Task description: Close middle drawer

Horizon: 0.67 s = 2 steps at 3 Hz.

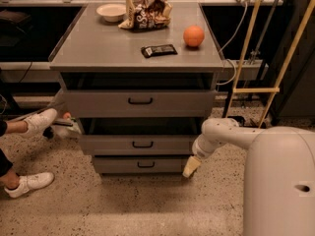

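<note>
The grey cabinet has three drawers. The middle drawer (142, 144), with its small dark bar handle, stands out a little from the cabinet, with a dark gap showing above its front. My gripper (191, 167) hangs down from the white arm (221, 134) at the cabinet's lower right corner. It is just right of the lowest drawer (145, 164) and below the middle drawer's right end. Nothing shows in the gripper. The uppermost drawer (140, 101) also stands slightly open.
On the cabinet top (98, 48) are a white bowl (111, 11), a snack bag (146, 13), a dark bar (158, 50) and an orange (194, 36). A person's white shoes (40, 121) are at the left. Yellow poles (246, 43) and cables stand to the right.
</note>
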{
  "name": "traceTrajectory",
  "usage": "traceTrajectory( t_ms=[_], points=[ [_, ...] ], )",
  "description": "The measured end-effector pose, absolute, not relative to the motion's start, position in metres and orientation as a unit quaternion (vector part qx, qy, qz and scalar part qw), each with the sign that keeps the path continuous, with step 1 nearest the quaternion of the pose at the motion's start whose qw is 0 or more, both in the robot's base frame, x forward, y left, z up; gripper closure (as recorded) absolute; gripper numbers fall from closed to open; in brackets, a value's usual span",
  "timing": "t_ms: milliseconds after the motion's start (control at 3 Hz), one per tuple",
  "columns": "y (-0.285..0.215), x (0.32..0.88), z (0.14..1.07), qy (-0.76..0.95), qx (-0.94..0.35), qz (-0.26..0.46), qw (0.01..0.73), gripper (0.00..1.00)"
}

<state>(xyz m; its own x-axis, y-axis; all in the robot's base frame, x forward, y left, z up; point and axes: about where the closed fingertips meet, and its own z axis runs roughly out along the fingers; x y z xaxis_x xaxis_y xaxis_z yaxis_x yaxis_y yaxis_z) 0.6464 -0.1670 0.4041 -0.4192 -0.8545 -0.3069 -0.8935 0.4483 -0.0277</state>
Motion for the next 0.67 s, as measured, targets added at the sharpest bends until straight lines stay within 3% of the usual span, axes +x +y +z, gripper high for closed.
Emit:
traceTrajectory(
  t_ms=[333,667],
  points=[
    [-0.1696,0.6881,0.4259,0.845,-0.501,0.043,0.179,0.00],
    [-0.1641,0.6941,0.4280,0.844,-0.496,0.048,0.198,0.00]
  ],
)
